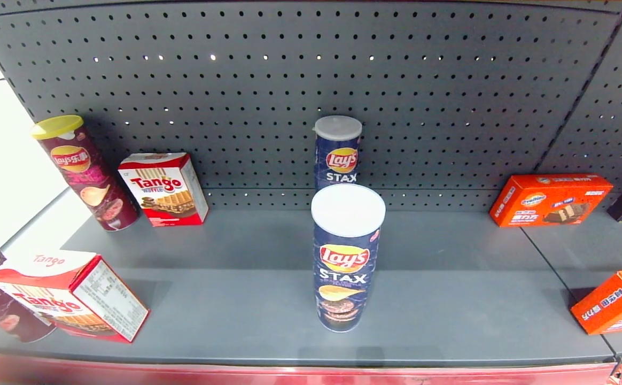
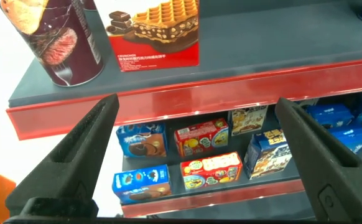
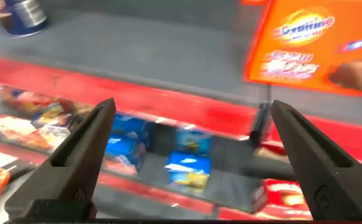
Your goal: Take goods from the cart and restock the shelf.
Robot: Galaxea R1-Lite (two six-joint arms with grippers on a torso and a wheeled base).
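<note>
The shelf [image 1: 450, 299] is seen from above, backed by a grey pegboard [image 1: 396, 80]. At its middle a front blue can [image 1: 347, 256] is stood upright, and a rear blue can [image 1: 337, 152] is stood upright right behind it, against the pegboard. At the left rear a maroon can [image 1: 84, 171] is set beside a rear wafer box [image 1: 164, 188]. A front wafer box [image 1: 70, 297] is placed at the left front edge. To the right, a rear orange box [image 1: 549, 199] and a front orange box [image 1: 615, 307] are laid, well apart from the cans.

The left gripper [image 2: 196, 106] is held in front of the shelf's red edge, below the front wafer box. Its jaws are spread wide and nothing is held between them. The right gripper [image 3: 193, 107] is likewise spread wide and empty, in front of the red edge near the front orange box. A lower shelf [image 2: 231, 190] is stocked with what appear to be small snack boxes.
</note>
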